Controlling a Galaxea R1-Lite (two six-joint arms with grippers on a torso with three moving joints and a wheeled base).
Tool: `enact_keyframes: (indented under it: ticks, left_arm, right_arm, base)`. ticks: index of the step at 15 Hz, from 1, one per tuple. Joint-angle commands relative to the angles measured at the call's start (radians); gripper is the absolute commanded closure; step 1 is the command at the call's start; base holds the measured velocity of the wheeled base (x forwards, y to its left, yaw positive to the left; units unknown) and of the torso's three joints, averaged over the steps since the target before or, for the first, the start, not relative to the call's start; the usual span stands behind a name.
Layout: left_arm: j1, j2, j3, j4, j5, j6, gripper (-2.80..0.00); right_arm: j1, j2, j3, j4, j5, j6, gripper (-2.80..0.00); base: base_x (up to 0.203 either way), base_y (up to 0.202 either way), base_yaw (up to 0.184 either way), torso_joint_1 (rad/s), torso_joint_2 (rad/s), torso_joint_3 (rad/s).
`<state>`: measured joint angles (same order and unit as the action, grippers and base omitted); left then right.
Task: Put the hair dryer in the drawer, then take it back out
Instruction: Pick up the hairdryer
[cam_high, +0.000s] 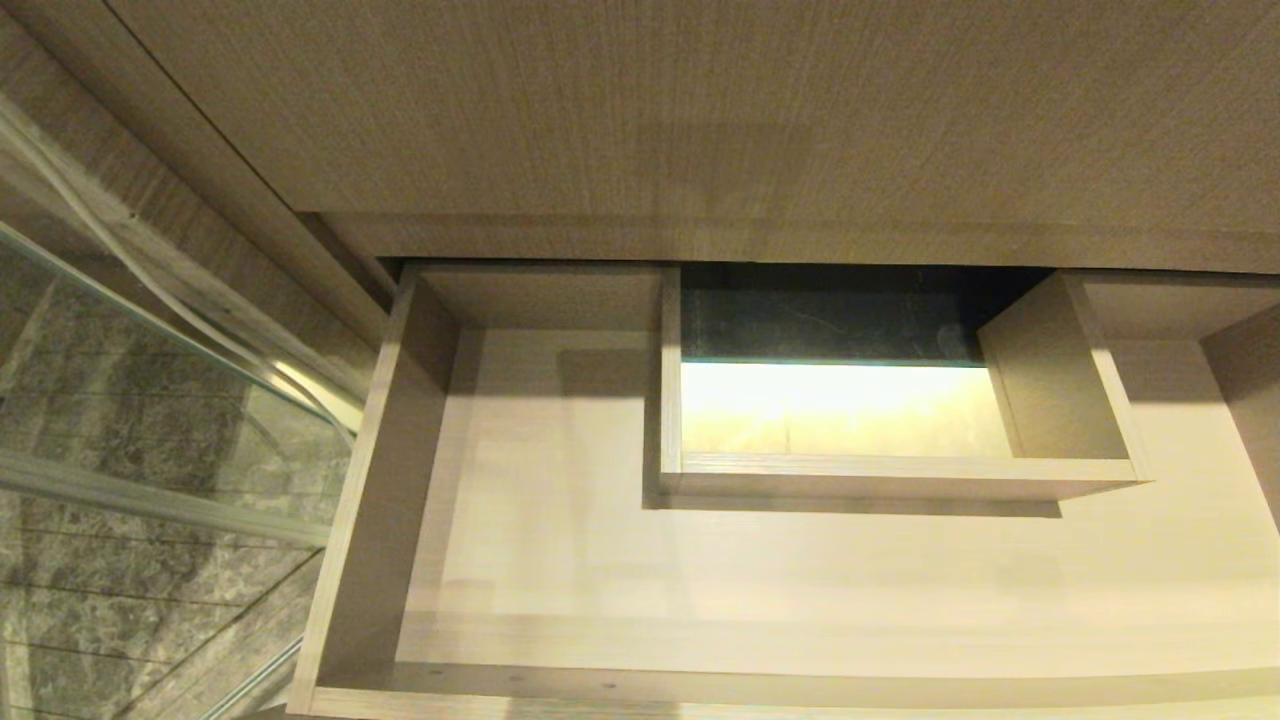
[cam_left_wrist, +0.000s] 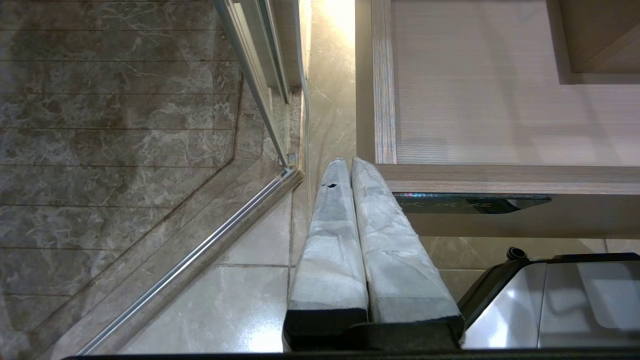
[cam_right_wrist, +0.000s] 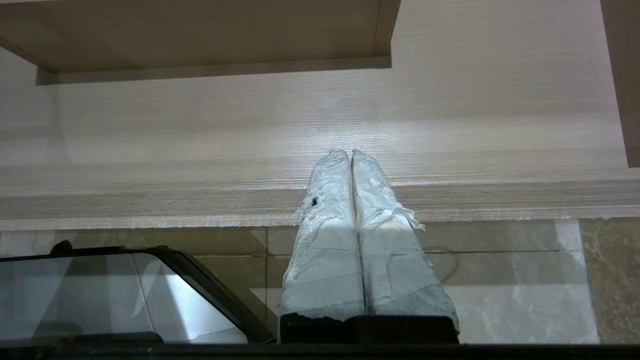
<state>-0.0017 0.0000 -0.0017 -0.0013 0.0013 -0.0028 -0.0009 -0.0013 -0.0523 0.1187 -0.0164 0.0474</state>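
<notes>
Head view looks straight down into the drawer (cam_high: 520, 560), pulled wide open beneath the wood-grain cabinet top (cam_high: 700, 110). Its pale floor fills the frame from centre out to five o'clock. A boxed cut-out (cam_high: 900, 475) rises from the floor at about one o'clock of the drawer, walled on three sides, with bright tile showing through it. No hair dryer shows in any of the three views, so I cannot tell where it is; the drawer floor that can be seen has nothing lying on it. Over at nine o'clock, a glass shower screen (cam_high: 150, 330) slants across grey marble tile (cam_high: 100, 560).

Neither arm reaches into the head camera's frame. Left wrist view picks up the left gripper (cam_left_wrist: 345, 162), its white-wrapped jaws clenched flat together with nothing between them, hanging just outside the drawer's left front corner, above the floor tiles (cam_left_wrist: 240, 300). A dark label plate (cam_left_wrist: 470, 204) sits on the drawer front right beside those tips. A metal rail (cam_left_wrist: 200, 260) of the shower screen runs off toward seven o'clock.

Right wrist view shows the right gripper (cam_right_wrist: 351, 154), jaws likewise pressed tight and empty, tips over the drawer's front edge. A glossy dark-rimmed part of the robot's base (cam_right_wrist: 125, 295) sits at seven o'clock.
</notes>
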Motion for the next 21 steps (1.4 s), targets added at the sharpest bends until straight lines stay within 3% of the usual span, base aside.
enact_keyframes:
  ticks: [1,21]
  left_arm:
    - [0.0,0.002,0.0,0.0,0.0,0.001,0.0]
    - [0.0,0.002,0.0,0.0,0.0,0.003,0.0]
  right_arm:
    - [-0.001,0.001,0.0,0.001,0.0,0.0,0.0]
    - [-0.001,0.001,0.0,0.001,0.0,0.0,0.0]
  base:
    - [0.0,0.0,0.0,0.0,0.0,0.0]
    - [0.0,0.0,0.0,0.0,0.0,0.0]
